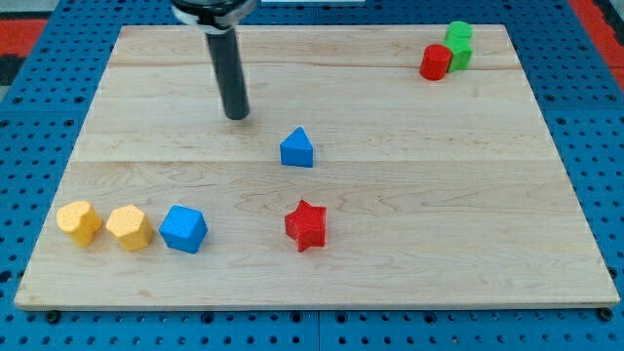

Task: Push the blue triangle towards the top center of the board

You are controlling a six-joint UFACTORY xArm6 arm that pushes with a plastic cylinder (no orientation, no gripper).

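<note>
The blue triangle lies near the middle of the wooden board. My tip rests on the board up and to the left of the blue triangle, a short gap away and not touching it. The dark rod rises from the tip to the view's top edge.
A red star lies below the blue triangle. A blue cube and two yellow blocks sit in a row at the lower left. A red block and a green block touch at the top right.
</note>
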